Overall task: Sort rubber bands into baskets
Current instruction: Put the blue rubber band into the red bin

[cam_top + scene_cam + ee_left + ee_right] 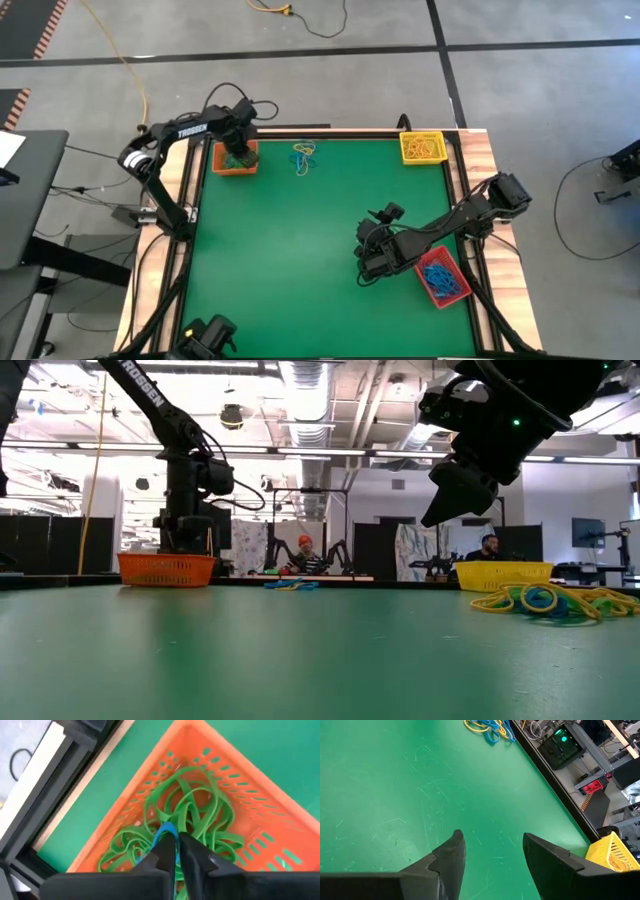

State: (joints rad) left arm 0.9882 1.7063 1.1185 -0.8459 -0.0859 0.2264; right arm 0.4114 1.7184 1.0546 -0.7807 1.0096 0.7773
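Green tabletop (300, 260), left gripper (176, 851) lowered into orange plastic basket (250, 795), fingers pinched on a blue rubber band (164, 832) among green rubber bands (195, 815), right gripper (492, 852) spread wide above bare felt.

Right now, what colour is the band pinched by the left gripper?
Blue band, clearest in the left wrist view.

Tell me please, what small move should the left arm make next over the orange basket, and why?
Probably raise the left pincer to lift the band out. It sits low in the orange basket, fingers nearly together, pinching a blue rubber band among the green rubber bands. Blue looks misplaced here, though, since the red basket holds the blue ones. The right pincer waits open.
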